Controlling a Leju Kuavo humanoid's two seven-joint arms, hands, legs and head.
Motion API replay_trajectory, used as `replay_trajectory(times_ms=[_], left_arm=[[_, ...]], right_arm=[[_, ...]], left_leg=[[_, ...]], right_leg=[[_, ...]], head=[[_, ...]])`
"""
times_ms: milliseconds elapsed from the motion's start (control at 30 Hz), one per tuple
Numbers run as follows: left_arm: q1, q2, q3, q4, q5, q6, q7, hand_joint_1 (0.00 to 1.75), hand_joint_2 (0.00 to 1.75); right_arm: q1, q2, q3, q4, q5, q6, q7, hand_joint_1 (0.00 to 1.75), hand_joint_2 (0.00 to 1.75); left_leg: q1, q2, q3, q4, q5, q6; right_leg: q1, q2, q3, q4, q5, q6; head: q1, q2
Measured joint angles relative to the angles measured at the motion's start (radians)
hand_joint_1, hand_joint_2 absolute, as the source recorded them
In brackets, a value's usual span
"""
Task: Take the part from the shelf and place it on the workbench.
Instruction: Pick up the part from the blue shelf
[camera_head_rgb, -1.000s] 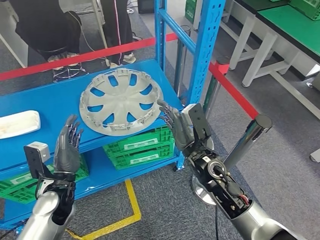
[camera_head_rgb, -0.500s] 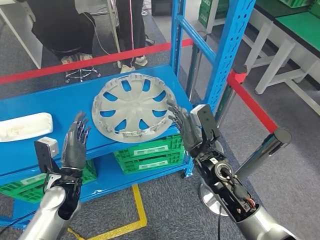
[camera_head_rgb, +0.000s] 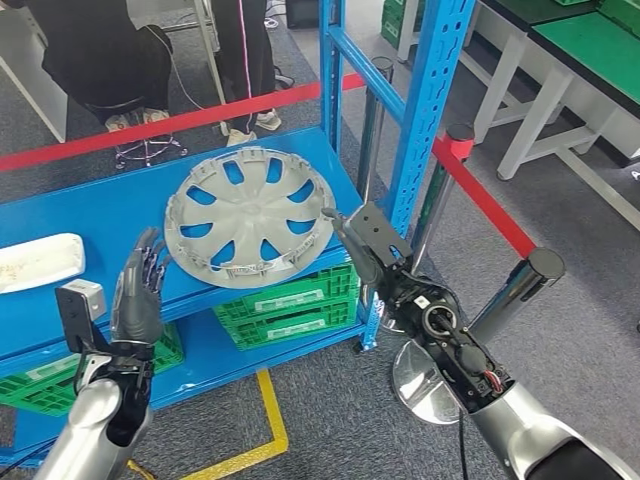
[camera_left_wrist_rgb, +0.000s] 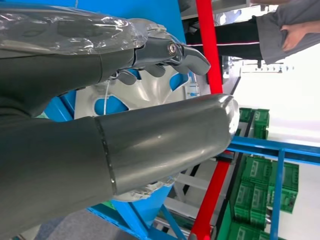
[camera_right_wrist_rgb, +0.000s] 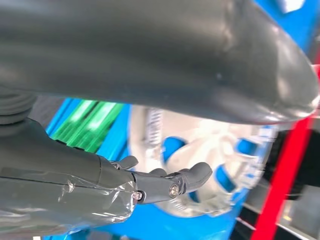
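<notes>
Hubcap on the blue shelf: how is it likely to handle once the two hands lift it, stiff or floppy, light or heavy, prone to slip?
The hubcap looks like thin moulded plastic with open spokes, so probably light and fairly stiff, with some flex at the rim. Its wide, shallow shape likely needs both the left hand and right hand at opposite edges. The smooth rim could slip between the fingers.

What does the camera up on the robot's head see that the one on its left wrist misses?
Head view alone: both hands, the left hand and right hand, open on either side of the hubcap, plus a white tray on the blue shelf. Left wrist view alone: a person's arm. Both share the hubcap, the shelf and the red barrier tape.
</notes>
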Motion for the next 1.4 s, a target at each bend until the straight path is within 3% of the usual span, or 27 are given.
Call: replay_trajectory(times_ms=[100, 233, 533, 867, 1167, 1400], left_arm=[[0.002, 0.002, 0.0, -0.006, 0.0, 0.0, 0.008, 0.0, 0.0], [0.002, 0.003, 0.0, -0.009, 0.0, -0.002, 0.012, 0.0, 0.0], [0.007, 0.006, 0.0, -0.027, -0.001, -0.01, 0.033, 0.0, 0.0], [0.007, 0.007, 0.0, -0.038, -0.003, 0.01, 0.043, 0.0, 0.0], [0.007, 0.007, 0.0, -0.038, -0.003, 0.014, 0.04, 0.0, 0.0], [0.03, 0.011, 0.002, -0.052, -0.011, 0.038, 0.041, 0.0, 0.0]], right_arm=[[-0.014, -0.019, -0.003, 0.036, 0.032, 0.02, 0.011, 0.0, 1.75], [-0.029, -0.035, -0.003, 0.072, 0.088, 0.043, 0.022, 0.0, 1.75], [-0.104, -0.089, 0.01, 0.207, 0.352, 0.185, 0.028, 0.0, 1.75], [-0.262, -0.113, 0.056, 0.393, 0.568, 0.268, -0.083, 0.0, 1.75], [-0.36, -0.113, 0.101, 0.474, 0.61, 0.295, -0.088, 0.0, 1.75], [-0.412, -0.105, 0.139, 0.38, 0.642, 0.393, 0.013, 0.0, 1.75]], left_leg=[[0.0, 0.0, 0.0, 0.0, 0.0, 0.0], [-0.001, 0.0, 0.0, 0.0, 0.0, 0.0], [-0.002, -0.001, 0.0, 0.0, 0.0, 0.001], [-0.002, -0.001, -0.001, 0.0, 0.0, 0.001], [-0.001, -0.002, -0.001, 0.0, 0.0, 0.0], [-0.001, -0.002, -0.001, 0.0, 0.0, 0.0]], right_leg=[[0.0, 0.0, 0.0, 0.0, 0.0, 0.0], [-0.001, 0.0, 0.001, -0.001, 0.0, 0.001], [-0.003, -0.002, 0.001, -0.002, 0.0, 0.001], [-0.004, -0.002, 0.001, -0.001, 0.001, 0.001], [-0.004, -0.002, 0.001, -0.001, 0.001, 0.001], [-0.004, -0.002, 0.001, -0.001, 0.001, 0.001]], head=[[-0.002, 0.0], [-0.003, 0.0], [-0.004, 0.0], [-0.005, 0.0], [-0.006, 0.0], [-0.006, 0.0]])
